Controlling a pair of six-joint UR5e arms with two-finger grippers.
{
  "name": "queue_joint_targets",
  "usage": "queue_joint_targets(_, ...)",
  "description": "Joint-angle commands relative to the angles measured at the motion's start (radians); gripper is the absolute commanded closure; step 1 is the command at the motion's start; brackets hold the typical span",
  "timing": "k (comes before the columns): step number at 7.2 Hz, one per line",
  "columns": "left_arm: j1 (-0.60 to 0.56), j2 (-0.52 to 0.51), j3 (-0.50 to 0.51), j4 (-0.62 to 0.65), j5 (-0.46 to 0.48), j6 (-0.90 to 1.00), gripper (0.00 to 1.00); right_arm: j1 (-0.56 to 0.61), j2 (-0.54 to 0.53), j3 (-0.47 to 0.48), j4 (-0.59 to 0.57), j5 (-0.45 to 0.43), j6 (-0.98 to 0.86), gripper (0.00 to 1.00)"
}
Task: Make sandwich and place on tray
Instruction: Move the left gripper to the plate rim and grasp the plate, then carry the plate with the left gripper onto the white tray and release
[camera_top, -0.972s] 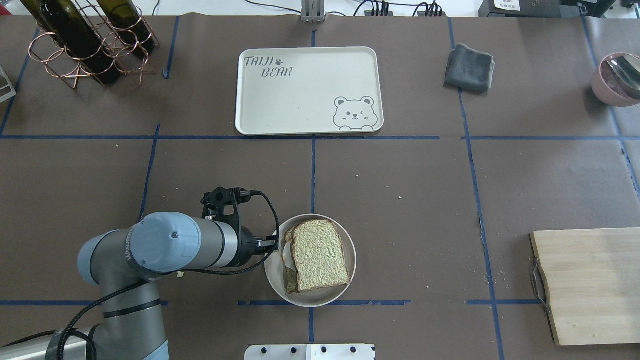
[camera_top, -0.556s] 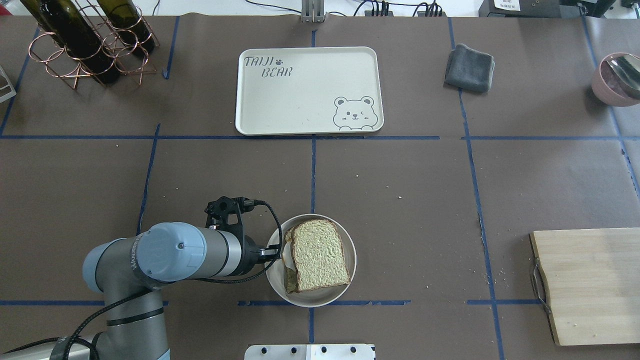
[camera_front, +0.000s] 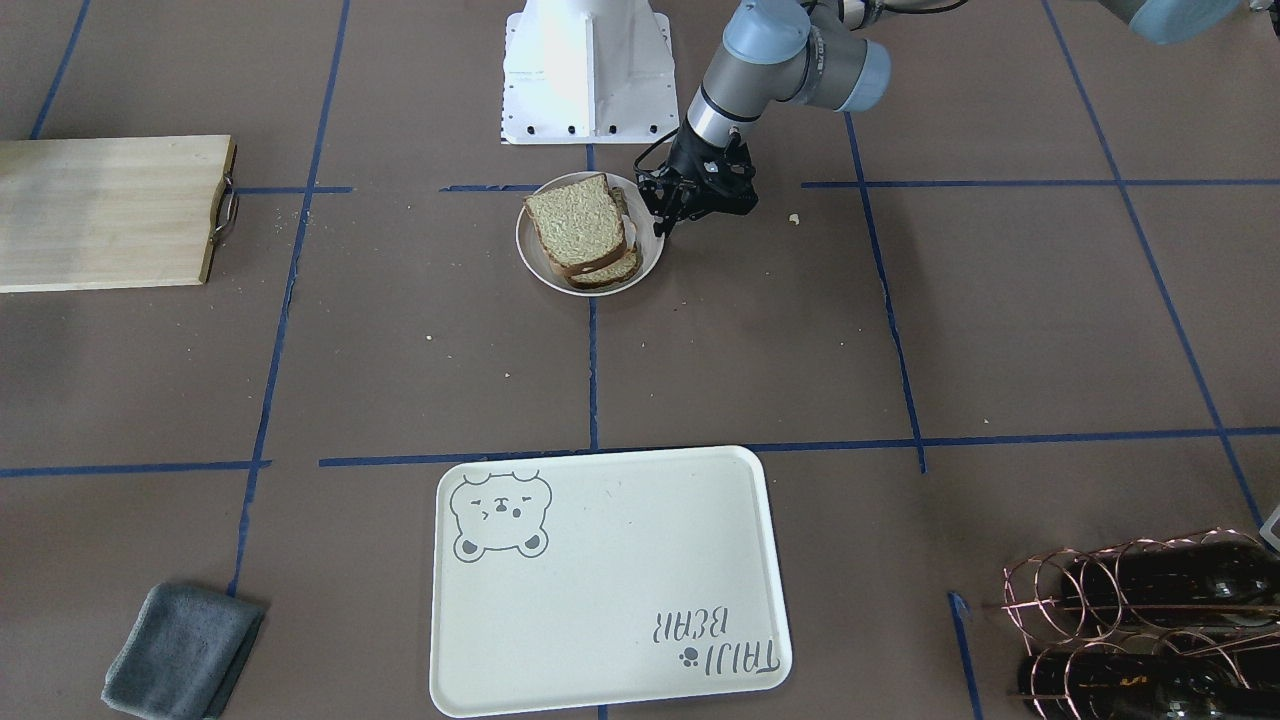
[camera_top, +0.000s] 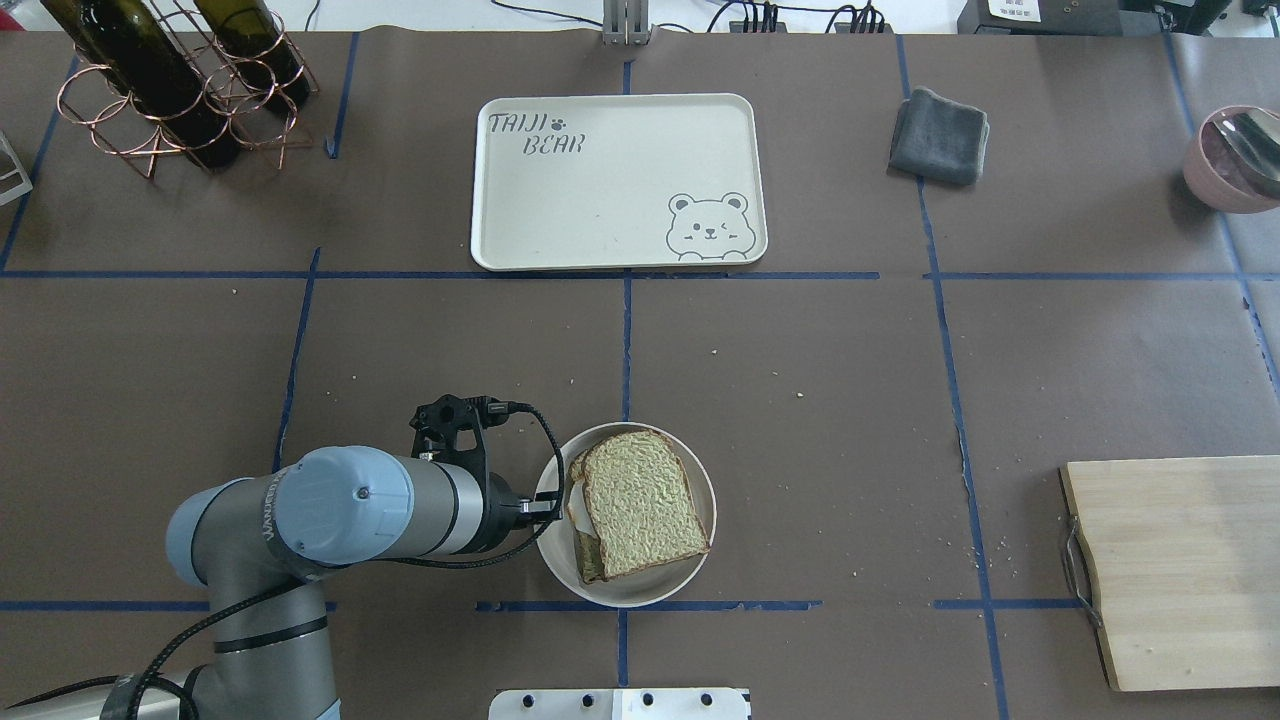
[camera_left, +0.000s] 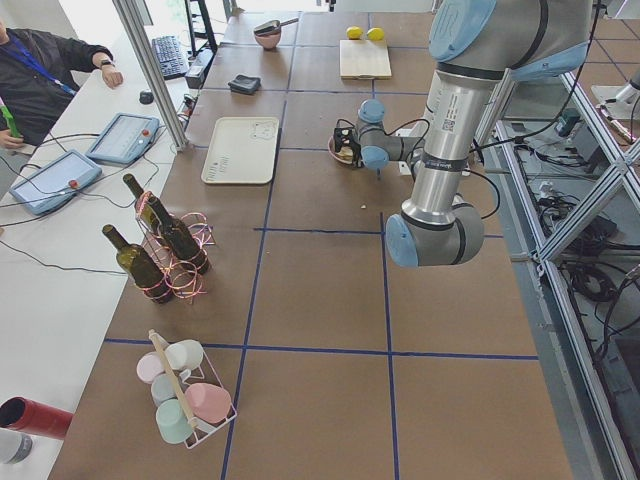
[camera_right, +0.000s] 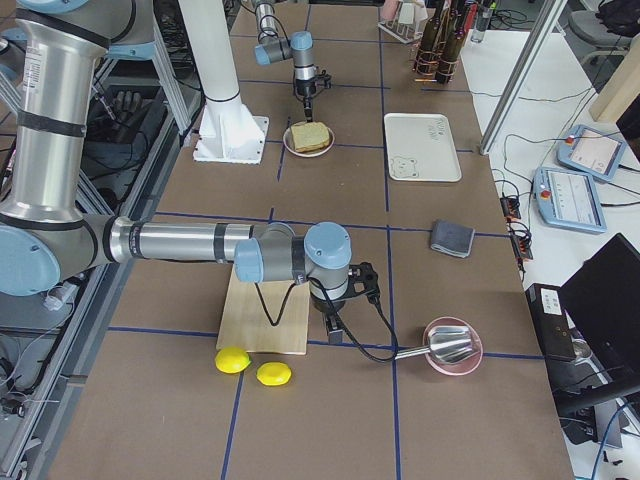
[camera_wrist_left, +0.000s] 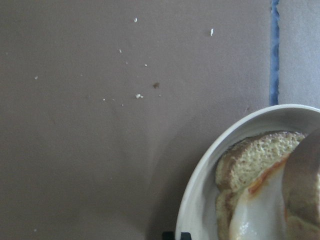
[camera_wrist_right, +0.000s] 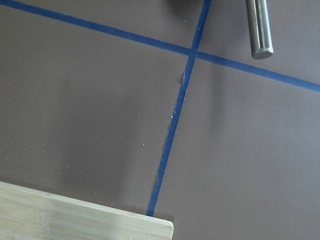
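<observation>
The sandwich (camera_top: 640, 505), tan bread slices with white egg between them, lies in a round white bowl (camera_top: 640, 597) near the robot's base. It also shows in the front-facing view (camera_front: 578, 225), and the egg (camera_wrist_left: 257, 212) shows in the left wrist view. My left gripper (camera_top: 545, 508) is shut on the bowl's left rim (camera_wrist_left: 200, 190). The cream tray (camera_top: 600, 200) with the bear drawing lies far across the table with nothing on it. My right gripper (camera_right: 335, 325) hovers by the cutting board, seen only from the side; I cannot tell if it is open or shut.
A wooden cutting board (camera_top: 1180, 570) lies at the right front, with two lemons (camera_right: 232, 360) beside it. A grey cloth (camera_top: 940, 135), a pink bowl with a metal spoon (camera_top: 1230, 160) and a copper wine rack with bottles (camera_top: 170, 90) stand along the far side.
The left arm edged right to the bowl's rim. The bowl with the sandwich has since shifted slightly right and away from the robot.
</observation>
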Motion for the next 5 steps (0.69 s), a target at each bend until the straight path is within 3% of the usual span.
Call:
queue_joint_targets(1, -0.011, -0.001, -0.037, 0.001, -0.009, 0.006, 1.0, 0.0, 0.003, -0.003, 0.0, -0.004, 0.002, 0.0)
queue_joint_targets(2, -0.062, -0.024, -0.034, 0.005, -0.015, 0.023, 1.0, 0.0, 0.007, -0.008, 0.0, -0.006, 0.002, 0.0)
queue_joint_targets(4, -0.236, -0.093, 0.007, 0.008, -0.151, 0.113, 1.0, 0.0, 0.01, -0.011, 0.0, -0.006, 0.002, 0.0)
queue_joint_targets(5, -0.324, -0.167, 0.109, 0.007, -0.205, 0.182, 1.0, 0.0, 0.01, -0.009, 0.0, -0.004, 0.002, 0.0)
